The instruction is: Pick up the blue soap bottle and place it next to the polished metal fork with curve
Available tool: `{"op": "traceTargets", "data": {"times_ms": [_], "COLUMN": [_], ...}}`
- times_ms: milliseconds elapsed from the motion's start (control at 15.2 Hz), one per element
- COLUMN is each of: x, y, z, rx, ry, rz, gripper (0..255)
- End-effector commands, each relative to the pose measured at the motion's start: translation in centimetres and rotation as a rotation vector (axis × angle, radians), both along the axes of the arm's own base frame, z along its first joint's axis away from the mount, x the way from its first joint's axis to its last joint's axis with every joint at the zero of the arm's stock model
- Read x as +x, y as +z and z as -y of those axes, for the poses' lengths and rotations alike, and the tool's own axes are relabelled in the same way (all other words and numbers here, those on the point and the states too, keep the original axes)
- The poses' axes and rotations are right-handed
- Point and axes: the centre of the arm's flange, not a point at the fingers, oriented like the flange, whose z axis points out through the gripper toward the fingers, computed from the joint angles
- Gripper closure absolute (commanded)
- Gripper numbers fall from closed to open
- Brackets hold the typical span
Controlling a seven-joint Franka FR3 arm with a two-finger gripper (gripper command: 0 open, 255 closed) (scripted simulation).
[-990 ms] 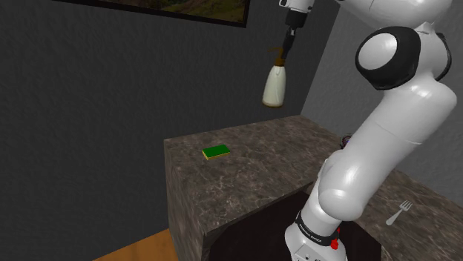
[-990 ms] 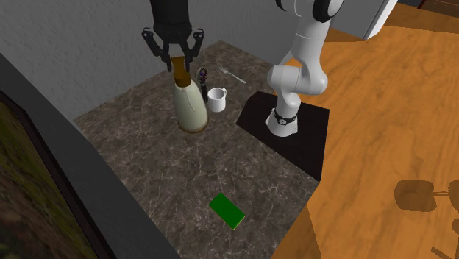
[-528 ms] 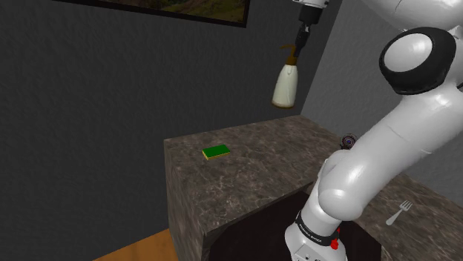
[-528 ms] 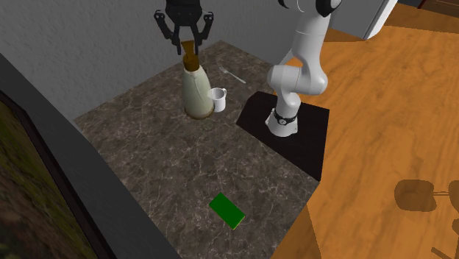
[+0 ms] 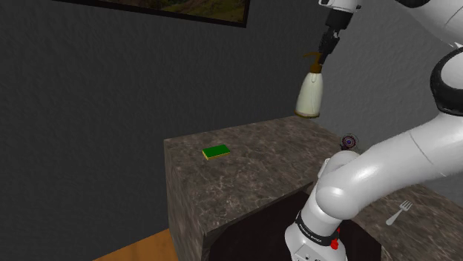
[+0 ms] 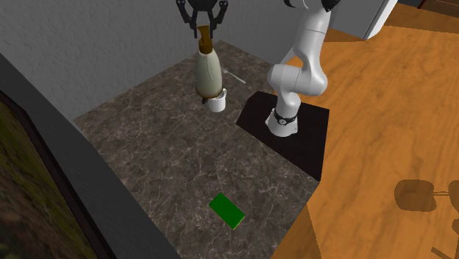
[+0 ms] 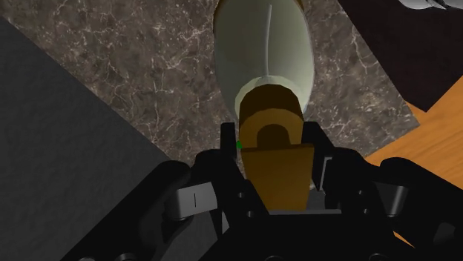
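I am looking at a dark, marbled stone counter [image 5: 245, 174] set in a corner of grey walls, with an orange wooden floor [image 6: 382, 147] beside it. A framed picture [image 5: 171, 7] hangs on the wall at the shoulder view's top edge.

The white arm [image 5: 371, 178] rises from its black stand [image 6: 312, 121], which sits against the counter, and reaches high over the stone.

The black gripper [image 6: 201, 22] points straight down, and its two fingers are clamped on the brown pump head of the soap bottle [image 6: 208, 73]. In the wrist view I see the fingers pressed against both sides of that brown head. The bottle is drawn with a pale cream body, not blue. It hangs upright below the gripper, in the air over the counter. In the second exterior view its base overlaps a white cup [image 6: 218, 104] that stands on the stone.

A green sponge [image 5: 216, 152] with a yellow edge lies flat near the counter's front corner, well apart from the bottle.

The metal fork [image 5: 398, 213] lies flat on the counter at the shoulder view's lower right, past the arm.

A small dark round object [image 5: 347, 140] stands beside the arm's elbow; I cannot tell what it is.
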Motion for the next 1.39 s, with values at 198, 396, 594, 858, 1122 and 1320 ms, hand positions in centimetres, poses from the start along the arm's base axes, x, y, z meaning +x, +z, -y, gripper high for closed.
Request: {"op": "traceTargets", "data": {"times_ms": [198, 396, 594, 858, 1122, 1320], "x": [-7.0, -10.9, -14.9, -20.2, -25.4, -29.4], "y": [0.2, 0.2, 0.2, 0.2, 0.2, 0.2], "z": [0.2, 0.2, 0.3, 0.4, 0.4, 0.5], "rx": [-0.001, -0.001, -0.001, -0.001, -0.001, -0.001], "ry": [0.0, 0.0, 0.0, 0.0, 0.0, 0.0], "rz": [0.0, 0.0, 0.0, 0.0, 0.0, 0.0], "gripper": [255, 255, 255, 255, 255, 255]}}
